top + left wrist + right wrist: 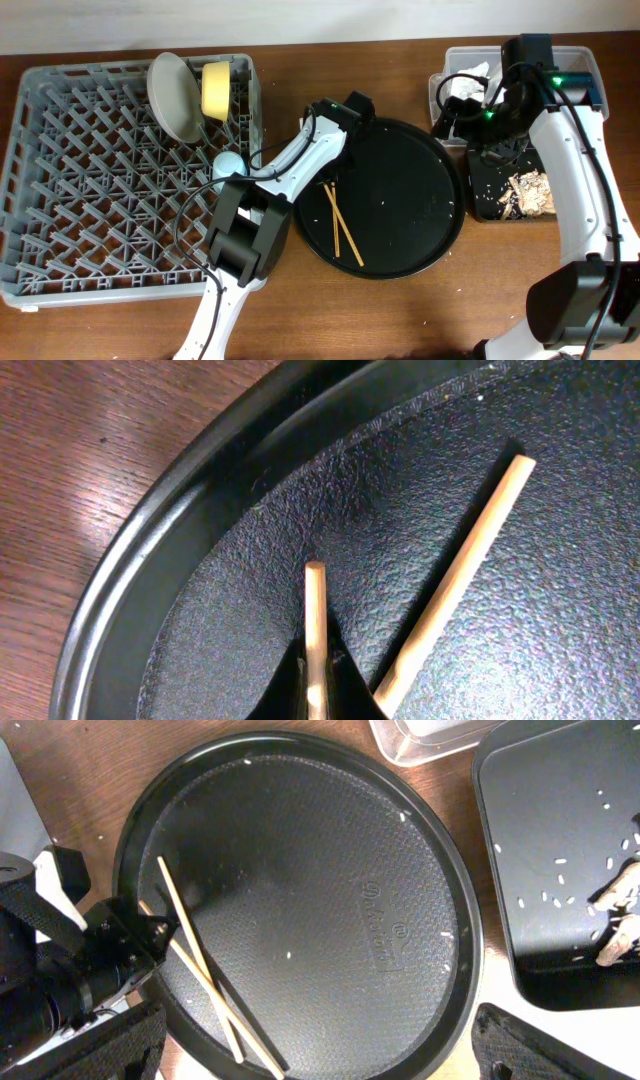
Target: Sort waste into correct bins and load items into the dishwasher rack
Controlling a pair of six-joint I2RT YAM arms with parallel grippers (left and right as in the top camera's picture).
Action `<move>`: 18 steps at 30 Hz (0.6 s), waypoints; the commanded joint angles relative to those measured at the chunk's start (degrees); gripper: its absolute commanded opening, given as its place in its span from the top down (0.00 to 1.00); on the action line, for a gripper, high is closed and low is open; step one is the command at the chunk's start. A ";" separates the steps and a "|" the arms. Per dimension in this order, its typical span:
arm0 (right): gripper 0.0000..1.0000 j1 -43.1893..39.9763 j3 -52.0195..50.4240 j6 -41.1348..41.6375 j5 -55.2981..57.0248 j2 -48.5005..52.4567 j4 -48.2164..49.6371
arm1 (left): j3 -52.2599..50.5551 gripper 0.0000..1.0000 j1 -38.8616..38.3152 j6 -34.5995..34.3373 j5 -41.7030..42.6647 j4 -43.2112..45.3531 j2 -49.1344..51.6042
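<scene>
My left gripper is shut on the end of one wooden chopstick on the large round black tray. The second chopstick lies crossed beside it, and both show in the right wrist view. My right gripper is open and empty, hovering over the tray's right edge near the bins. The clear tub holds the white napkin. The shallow black tray holds tan food scraps. The pale plate, yellow bowl and a pale blue cup sit in the grey rack. The pink cup and wrapper are hidden.
The rack fills the left half of the wooden table. The round tray lies between the rack and the two bins. White rice grains are scattered in the shallow black tray and on the round tray. The right arm covers part of the clear tub.
</scene>
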 commanded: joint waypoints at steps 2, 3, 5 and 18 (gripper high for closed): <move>0.02 0.46 -0.20 0.04 0.31 0.20 -0.02 | 4.33 0.99 1.92 13.18 0.09 -1.81 -0.70; 0.02 0.46 -0.20 0.04 0.31 0.20 -0.02 | 11.52 0.99 3.61 22.08 0.00 -6.03 -2.91; 0.01 0.46 -0.20 0.07 0.31 0.20 -0.02 | 21.00 0.99 6.67 32.48 0.00 -12.00 -5.88; 0.02 0.46 -0.20 0.04 0.31 0.20 -0.02 | 12.59 0.99 31.54 53.83 -3.45 -7.43 -13.86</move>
